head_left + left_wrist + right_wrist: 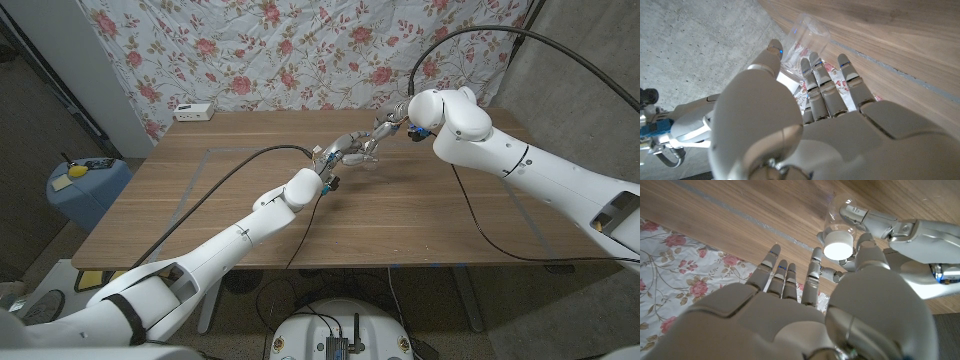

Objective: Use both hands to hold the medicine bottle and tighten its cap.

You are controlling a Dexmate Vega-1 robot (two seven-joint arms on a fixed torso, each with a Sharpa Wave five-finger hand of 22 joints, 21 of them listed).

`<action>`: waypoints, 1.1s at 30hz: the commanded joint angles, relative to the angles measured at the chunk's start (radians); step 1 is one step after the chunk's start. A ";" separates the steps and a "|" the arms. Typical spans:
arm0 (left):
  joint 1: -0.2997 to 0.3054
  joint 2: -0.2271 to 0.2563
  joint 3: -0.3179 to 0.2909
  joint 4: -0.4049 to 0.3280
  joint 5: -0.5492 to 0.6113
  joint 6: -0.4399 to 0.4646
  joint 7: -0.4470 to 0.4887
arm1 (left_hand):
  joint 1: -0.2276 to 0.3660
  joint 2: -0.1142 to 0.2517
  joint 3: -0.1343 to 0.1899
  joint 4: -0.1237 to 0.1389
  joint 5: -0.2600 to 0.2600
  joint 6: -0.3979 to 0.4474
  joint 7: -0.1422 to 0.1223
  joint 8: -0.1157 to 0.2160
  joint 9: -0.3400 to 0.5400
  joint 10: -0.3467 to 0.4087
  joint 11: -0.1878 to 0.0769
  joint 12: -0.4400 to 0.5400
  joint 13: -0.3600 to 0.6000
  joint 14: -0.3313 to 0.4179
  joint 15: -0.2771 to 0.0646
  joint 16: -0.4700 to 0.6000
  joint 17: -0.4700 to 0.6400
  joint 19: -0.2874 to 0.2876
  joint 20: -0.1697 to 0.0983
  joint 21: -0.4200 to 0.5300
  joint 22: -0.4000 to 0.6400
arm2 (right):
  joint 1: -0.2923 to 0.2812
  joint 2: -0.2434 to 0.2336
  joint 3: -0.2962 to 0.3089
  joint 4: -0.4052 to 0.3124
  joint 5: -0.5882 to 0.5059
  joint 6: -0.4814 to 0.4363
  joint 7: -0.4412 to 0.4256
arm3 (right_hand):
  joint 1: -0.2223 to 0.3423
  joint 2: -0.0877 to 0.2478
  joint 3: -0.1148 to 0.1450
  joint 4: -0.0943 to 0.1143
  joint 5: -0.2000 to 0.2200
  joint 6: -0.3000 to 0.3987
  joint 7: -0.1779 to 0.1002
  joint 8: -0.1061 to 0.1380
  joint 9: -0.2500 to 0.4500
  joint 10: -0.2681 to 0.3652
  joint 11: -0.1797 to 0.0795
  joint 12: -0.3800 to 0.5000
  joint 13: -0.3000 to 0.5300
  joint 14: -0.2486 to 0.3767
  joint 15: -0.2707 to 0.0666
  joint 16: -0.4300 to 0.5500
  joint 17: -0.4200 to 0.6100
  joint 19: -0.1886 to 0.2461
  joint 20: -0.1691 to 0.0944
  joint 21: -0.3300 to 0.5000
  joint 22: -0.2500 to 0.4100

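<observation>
Over the middle of the brown wooden table (420, 215), the left hand (343, 150) grips the clear plastic medicine bottle (840, 217), whose round white cap (838, 243) the right wrist view shows by the right hand (790, 305), its fingers spread, grip unclear.

Glossy white shells cover both arms, black cables trailing along them. The left hand (345, 150) and right hand (388, 125) show silver-grey segmented fingers (blue fittings at the right wrist)
</observation>
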 commanded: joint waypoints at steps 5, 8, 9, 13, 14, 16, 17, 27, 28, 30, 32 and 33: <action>-0.010 -0.006 0.004 0.014 0.002 -0.003 0.000 | 0.000 0.012 0.035 0.034 0.004 0.004 -0.006 -0.002 0.002 0.111 -0.107 0.005 0.002 -0.005 -0.053 0.007 0.003 -0.005 0.003 0.003 0.002 | -0.017 0.010 0.008 0.020 -0.003 0.011 -0.044 | 0.024 0.008 0.016 0.005 0.004 0.047 -0.009 0.017 -0.003 0.021 -0.009 0.009 0.003 0.018 -0.009 0.012 0.003 0.018 -0.004 0.007 0.003; -0.009 -0.006 0.003 0.015 0.000 -0.003 0.001 | 0.000 0.011 0.035 0.034 0.004 0.004 -0.007 -0.002 0.002 0.111 -0.109 0.006 0.002 -0.005 -0.054 0.007 0.003 -0.005 0.003 0.003 0.002 | -0.018 0.012 0.007 0.023 -0.003 0.012 -0.046 | 0.028 0.010 0.018 0.007 0.004 0.060 -0.011 0.022 -0.005 0.025 -0.011 0.010 0.002 0.022 -0.014 0.013 0.003 0.023 -0.007 0.009 0.003; -0.009 -0.006 0.002 0.016 -0.001 -0.003 0.001 | 0.000 0.011 0.035 0.034 0.004 0.004 -0.008 -0.002 0.002 0.111 -0.108 0.005 0.002 -0.005 -0.054 0.007 0.003 -0.005 0.002 0.003 0.002 | -0.018 0.012 0.006 0.024 -0.004 0.013 -0.048 | 0.031 0.013 0.020 0.008 0.004 0.064 -0.013 0.023 -0.005 0.027 -0.012 0.010 0.002 0.024 -0.016 0.014 0.004 0.024 -0.007 0.009 0.003; -0.009 -0.005 0.002 0.016 -0.001 -0.004 0.001 | -0.001 0.011 0.035 0.034 0.004 0.004 -0.007 -0.002 0.002 0.112 -0.106 0.006 0.002 -0.005 -0.054 0.007 0.003 -0.006 0.002 0.003 0.002 | -0.020 0.014 0.006 0.025 -0.008 0.012 -0.056 | 0.045 0.019 0.026 0.008 0.006 0.080 -0.019 0.027 -0.007 0.034 -0.015 0.012 0.002 0.032 -0.021 0.017 0.004 0.030 -0.011 0.010 0.003; -0.009 -0.005 0.002 0.015 -0.001 -0.004 0.002 | 0.000 0.010 0.035 0.034 0.003 0.004 -0.008 -0.002 0.002 0.112 -0.107 0.006 0.002 -0.006 -0.053 0.006 0.003 -0.005 0.002 0.003 0.002 | -0.019 0.015 0.006 0.025 -0.009 0.012 -0.056 | 0.046 0.020 0.026 0.008 0.006 0.084 -0.020 0.028 -0.007 0.036 -0.017 0.012 0.002 0.032 -0.021 0.017 0.004 0.030 -0.011 0.010 0.003; -0.008 -0.004 0.002 0.014 -0.001 -0.004 0.002 | 0.000 0.009 0.034 0.033 0.003 0.005 -0.008 -0.002 0.002 0.113 -0.107 0.006 0.002 -0.006 -0.053 0.006 0.003 -0.005 0.002 0.003 0.002 | -0.020 0.016 0.006 0.025 -0.010 0.012 -0.058 | 0.048 0.022 0.028 0.009 0.006 0.091 -0.019 0.030 -0.008 0.040 -0.019 0.013 0.002 0.035 -0.024 0.018 0.004 0.032 -0.013 0.011 0.003; -0.008 -0.003 0.002 0.013 -0.001 -0.004 0.002 | -0.001 0.009 0.034 0.033 0.003 0.004 -0.008 -0.002 0.002 0.113 -0.107 0.006 0.002 -0.006 -0.053 0.007 0.003 -0.005 0.002 0.003 0.002 | -0.019 0.017 0.005 0.026 -0.011 0.010 -0.057 | 0.049 0.023 0.028 0.009 0.006 0.094 -0.020 0.031 -0.008 0.043 -0.020 0.014 0.002 0.036 -0.024 0.019 0.005 0.033 -0.013 0.010 0.003; -0.001 0.002 0.000 0.003 0.000 -0.004 0.003 | 0.000 0.010 0.034 0.033 0.003 0.004 -0.009 -0.002 0.002 0.114 -0.108 0.007 0.002 -0.006 -0.055 0.007 0.003 -0.005 0.002 0.003 0.002 | -0.027 0.018 0.007 0.016 -0.014 0.002 -0.066 | 0.042 0.028 0.025 0.021 0.003 0.135 -0.023 0.043 -0.011 0.060 -0.028 0.017 0.001 0.051 -0.032 0.025 0.008 0.043 -0.018 0.012 0.003; 0.000 0.003 0.000 0.002 0.001 -0.005 0.004 | 0.000 0.010 0.034 0.033 0.003 0.004 -0.008 -0.002 0.002 0.113 -0.108 0.007 0.002 -0.006 -0.056 0.007 0.003 -0.005 0.002 0.003 0.002 | -0.028 0.018 0.007 0.015 -0.015 0.000 -0.068 | 0.039 0.028 0.024 0.023 0.003 0.144 -0.024 0.045 -0.012 0.064 -0.028 0.018 0.001 0.053 -0.033 0.026 0.008 0.044 -0.019 0.012 0.003; 0.001 0.004 -0.001 0.000 0.001 -0.005 0.005 | 0.000 0.011 0.035 0.033 0.003 0.005 -0.008 -0.002 0.002 0.113 -0.108 0.006 0.002 -0.006 -0.055 0.007 0.003 -0.005 0.003 0.003 0.002 | -0.032 0.018 0.008 0.013 -0.017 -0.003 -0.073 | 0.037 0.029 0.023 0.025 0.002 0.159 -0.029 0.050 -0.013 0.071 -0.029 0.019 0.001 0.057 -0.037 0.027 0.009 0.047 -0.021 0.013 0.003; 0.003 0.006 -0.001 -0.003 0.001 -0.005 0.005 | 0.000 0.010 0.035 0.033 0.003 0.005 -0.008 -0.002 0.002 0.114 -0.108 0.007 0.002 -0.006 -0.055 0.007 0.003 -0.005 0.003 0.003 0.002 | -0.033 0.017 0.006 0.011 -0.022 -0.005 -0.075 | 0.035 0.032 0.023 0.028 0.002 0.174 -0.027 0.054 -0.015 0.081 -0.032 0.021 0.001 0.063 -0.040 0.029 0.010 0.052 -0.023 0.013 0.003; 0.003 0.006 -0.002 -0.004 0.001 -0.004 0.005 | 0.000 0.011 0.035 0.033 0.003 0.005 -0.008 -0.002 0.002 0.113 -0.108 0.007 0.002 -0.005 -0.055 0.007 0.003 -0.005 0.003 0.003 0.002 | -0.035 0.017 0.006 0.009 -0.025 -0.006 -0.079 | 0.034 0.033 0.022 0.028 0.001 0.180 -0.028 0.056 -0.015 0.086 -0.032 0.022 0.001 0.064 -0.041 0.030 0.010 0.054 -0.024 0.014 0.003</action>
